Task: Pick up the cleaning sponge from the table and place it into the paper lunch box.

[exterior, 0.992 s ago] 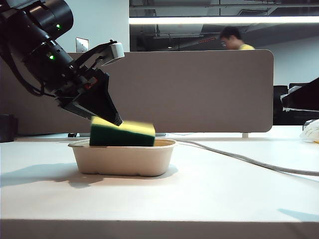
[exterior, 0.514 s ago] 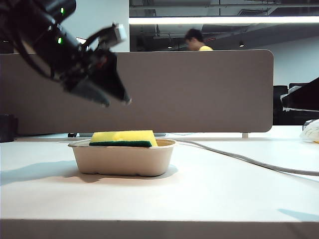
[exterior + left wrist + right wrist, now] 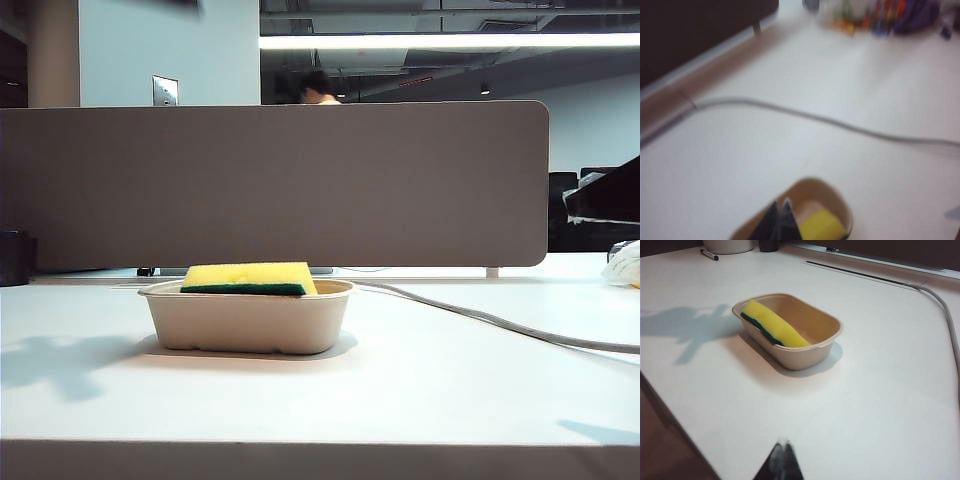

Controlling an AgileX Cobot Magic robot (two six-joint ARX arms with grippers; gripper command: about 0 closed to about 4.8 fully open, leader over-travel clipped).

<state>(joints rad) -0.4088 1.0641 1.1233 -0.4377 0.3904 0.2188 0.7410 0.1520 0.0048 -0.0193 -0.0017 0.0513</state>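
The cleaning sponge (image 3: pixel 249 278), yellow foam over a thin dark green layer, lies tilted inside the paper lunch box (image 3: pixel 247 320) on the white table (image 3: pixel 420 380), its top showing above the rim. The right wrist view shows the sponge (image 3: pixel 774 326) leaning along one long wall of the box (image 3: pixel 826 342). My left gripper (image 3: pixel 780 203) hangs high over the box (image 3: pixel 835 197) with its tips pressed together and nothing between them; the sponge (image 3: pixel 822 225) shows beside them. My right gripper (image 3: pixel 782 444) is shut and empty, over the table's near edge. Only the right gripper shows in the exterior view, at the right edge.
A grey cable (image 3: pixel 490 322) runs across the table from behind the box to the right edge. A grey-brown divider panel (image 3: pixel 300 180) stands behind. A dark cup (image 3: pixel 14 257) sits far left, a black marker (image 3: pixel 709 254) and colourful clutter (image 3: pixel 890 15) lie farther off.
My left gripper let the sponge go into the box, rose up and left out of the exterior view, and shut. The sponge settled flatter in the box.
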